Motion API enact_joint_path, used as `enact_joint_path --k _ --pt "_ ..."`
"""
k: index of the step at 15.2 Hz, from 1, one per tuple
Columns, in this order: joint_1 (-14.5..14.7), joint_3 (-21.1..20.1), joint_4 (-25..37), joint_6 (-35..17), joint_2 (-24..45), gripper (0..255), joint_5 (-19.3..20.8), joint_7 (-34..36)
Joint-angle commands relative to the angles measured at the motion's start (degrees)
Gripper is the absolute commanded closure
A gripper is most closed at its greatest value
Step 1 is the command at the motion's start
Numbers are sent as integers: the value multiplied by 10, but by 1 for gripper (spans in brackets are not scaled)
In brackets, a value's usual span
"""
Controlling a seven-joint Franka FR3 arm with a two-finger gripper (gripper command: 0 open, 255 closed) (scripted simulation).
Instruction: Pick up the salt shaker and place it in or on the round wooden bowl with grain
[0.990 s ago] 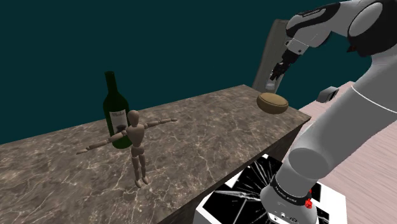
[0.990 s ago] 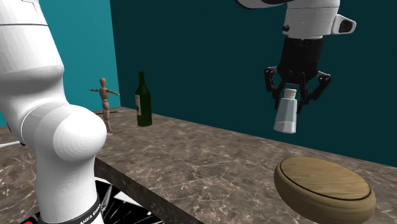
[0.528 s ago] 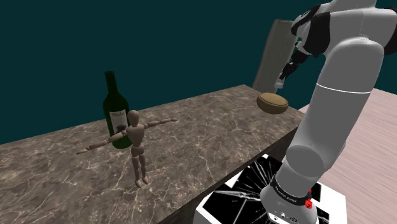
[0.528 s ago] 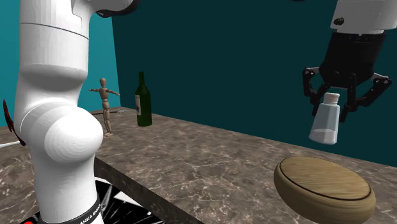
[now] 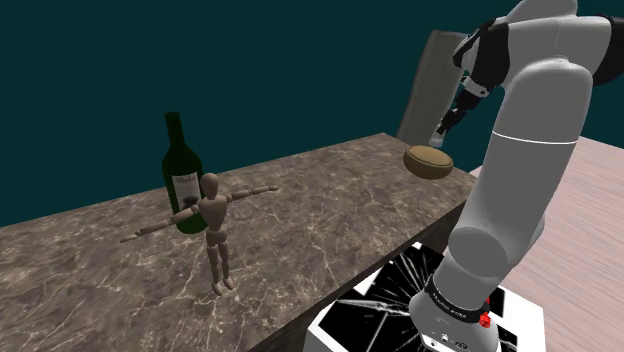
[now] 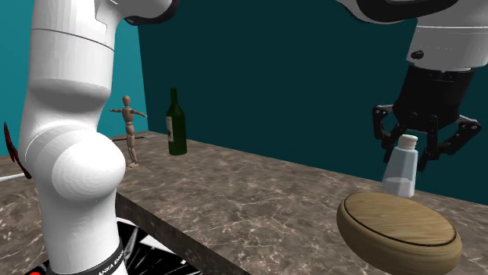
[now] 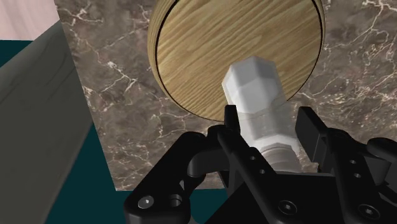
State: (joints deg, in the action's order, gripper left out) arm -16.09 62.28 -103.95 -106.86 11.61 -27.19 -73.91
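Note:
The salt shaker [image 6: 400, 166] is pale and translucent with a white cap, and my gripper [image 6: 417, 141] is shut on its upper part. It hangs tilted just above the far rim of the round wooden bowl [image 6: 397, 230], apart from it. Seen from the wrist, the shaker [image 7: 257, 105] is clasped between both black fingers [image 7: 312, 130] and points at the bowl's grained top [image 7: 235, 44]. From the shoulder camera, the gripper [image 5: 442, 126] hovers right over the bowl [image 5: 428, 161] at the counter's far end.
A dark marble counter [image 5: 300, 210] carries a green wine bottle [image 5: 181, 175] and a wooden mannequin [image 5: 213, 225] at its other end. A grey panel [image 5: 432, 75] stands behind the bowl. The arm's white stand [image 5: 440, 320] is beside the counter's near edge.
The gripper carried the shaker sideways to the second exterior view's right, over the bowl, then lowered it slightly. The grip stayed shut.

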Motion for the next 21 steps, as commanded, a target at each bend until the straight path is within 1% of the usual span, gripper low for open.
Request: enact_joint_path --k 1,7,15,16,21 --pt "-2 -2 -11 -12 5 255 -7 -7" --pt "-10 -12 -41 -46 25 255 -31 -31" --pt "-10 -12 -41 -46 25 255 -31 -31" --pt "-10 -12 -41 -46 25 0 -31 -31" --pt "-10 -12 -41 -46 25 0 -31 -31"
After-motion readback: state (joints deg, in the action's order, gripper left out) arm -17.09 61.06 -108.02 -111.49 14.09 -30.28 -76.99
